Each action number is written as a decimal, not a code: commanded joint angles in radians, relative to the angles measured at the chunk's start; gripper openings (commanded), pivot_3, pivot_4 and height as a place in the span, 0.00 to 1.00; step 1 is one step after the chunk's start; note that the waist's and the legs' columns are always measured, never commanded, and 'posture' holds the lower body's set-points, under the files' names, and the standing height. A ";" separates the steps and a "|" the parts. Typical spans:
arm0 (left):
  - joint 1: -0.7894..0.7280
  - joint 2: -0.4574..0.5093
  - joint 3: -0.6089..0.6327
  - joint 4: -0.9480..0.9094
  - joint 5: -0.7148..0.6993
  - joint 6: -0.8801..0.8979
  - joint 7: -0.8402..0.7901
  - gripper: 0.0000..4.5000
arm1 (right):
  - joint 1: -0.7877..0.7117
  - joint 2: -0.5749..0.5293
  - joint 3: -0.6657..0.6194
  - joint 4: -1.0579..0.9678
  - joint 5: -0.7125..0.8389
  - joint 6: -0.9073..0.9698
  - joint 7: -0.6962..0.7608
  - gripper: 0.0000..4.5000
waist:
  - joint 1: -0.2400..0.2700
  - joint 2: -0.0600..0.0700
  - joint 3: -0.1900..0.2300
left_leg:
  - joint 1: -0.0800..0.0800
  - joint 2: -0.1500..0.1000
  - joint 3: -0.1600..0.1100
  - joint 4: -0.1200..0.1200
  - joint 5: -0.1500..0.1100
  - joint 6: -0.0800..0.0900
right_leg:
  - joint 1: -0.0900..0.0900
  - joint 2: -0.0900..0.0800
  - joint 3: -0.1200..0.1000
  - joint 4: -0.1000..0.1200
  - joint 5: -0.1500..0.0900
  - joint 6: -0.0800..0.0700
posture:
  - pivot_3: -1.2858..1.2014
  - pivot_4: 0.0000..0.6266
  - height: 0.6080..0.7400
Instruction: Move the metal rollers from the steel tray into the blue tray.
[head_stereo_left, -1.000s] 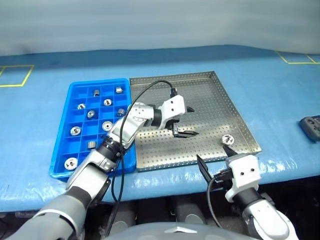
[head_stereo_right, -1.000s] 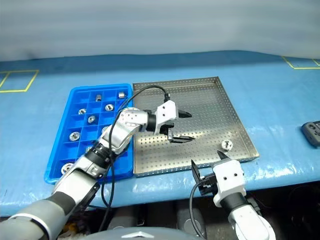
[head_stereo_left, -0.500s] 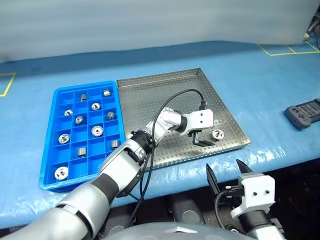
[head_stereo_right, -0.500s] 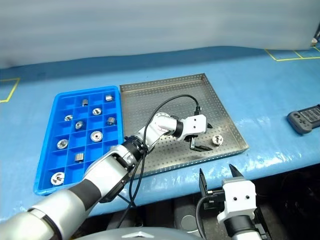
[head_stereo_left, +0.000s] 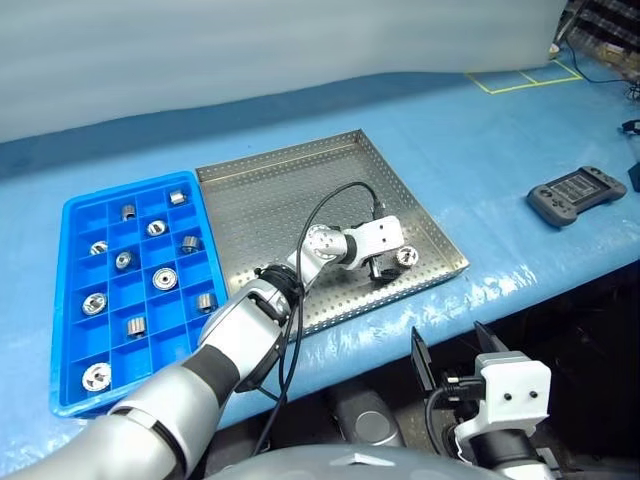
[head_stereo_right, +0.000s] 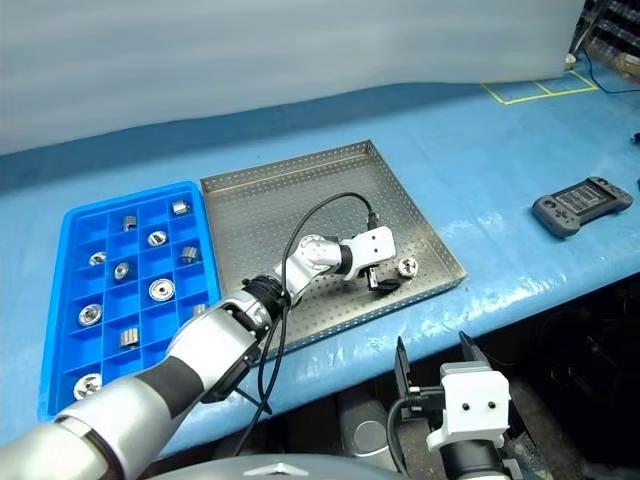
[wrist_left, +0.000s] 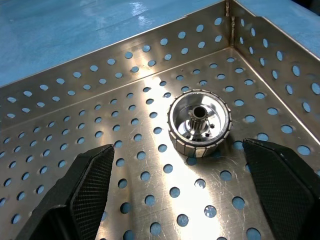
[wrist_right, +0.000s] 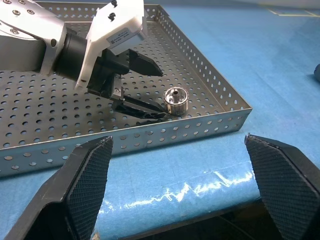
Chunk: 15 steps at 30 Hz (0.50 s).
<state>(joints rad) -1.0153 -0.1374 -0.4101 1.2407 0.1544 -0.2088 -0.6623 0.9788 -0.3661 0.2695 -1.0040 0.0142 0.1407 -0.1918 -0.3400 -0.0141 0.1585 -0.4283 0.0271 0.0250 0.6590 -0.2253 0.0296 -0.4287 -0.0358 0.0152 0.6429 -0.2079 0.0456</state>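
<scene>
One shiny flanged roller (wrist_left: 199, 122) with a central hole lies alone in the steel tray (head_stereo_left: 270, 190), near its front right corner. The blue tray (head_stereo_left: 75, 215) touches the steel tray's left side, with rollers (head_stereo_left: 165, 278) scattered singly in its square compartments.

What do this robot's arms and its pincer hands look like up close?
The left arm is built of rounded silver-grey segments with black joints, and a loose black cable loops along it. Each arm ends in a boxy white block carrying two black, wedge-shaped fingers with cross-hatched pads: the left gripper and the right gripper.
</scene>
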 joint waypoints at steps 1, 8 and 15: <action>-0.041 -0.183 0.040 0.002 -0.017 0.025 0.029 1.00 | 0.015 0.021 0.009 -0.043 -0.025 -0.015 0.012 0.99 | -0.007 0.000 0.000 | 0.000 0.000 0.000 0.000 0.000 0.000 | 0.000 0.000 0.000 0.000 0.000 0.000 | 0.32 0.24 1.00; -0.025 -0.229 0.059 0.004 -0.025 0.044 -0.003 1.00 | 0.019 0.081 0.012 -0.043 -0.069 -0.012 0.034 0.99 | -0.023 0.000 0.000 | 0.000 -0.001 0.000 0.000 0.000 0.001 | 0.000 -0.001 0.000 0.000 0.000 0.001 | 0.32 0.24 1.00; 0.002 -0.247 0.041 -0.017 -0.029 0.019 -0.109 1.00 | 0.031 0.149 0.018 -0.043 -0.116 -0.003 0.068 0.99 | -0.048 0.000 0.000 | 0.001 -0.001 0.001 0.000 0.000 0.001 | 0.001 -0.001 0.000 0.000 0.000 0.001 | 0.31 0.24 1.00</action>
<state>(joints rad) -1.0145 -0.1404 -0.3683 1.2520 0.1370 -0.1661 -0.7549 0.9996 -0.2294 0.2851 -1.0040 -0.0827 0.1420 -0.1348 -0.3881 -0.0142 0.1584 -0.4275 0.0265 0.0257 0.6588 -0.2256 0.0302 -0.4282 -0.0369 0.0157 0.6432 -0.2080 0.0467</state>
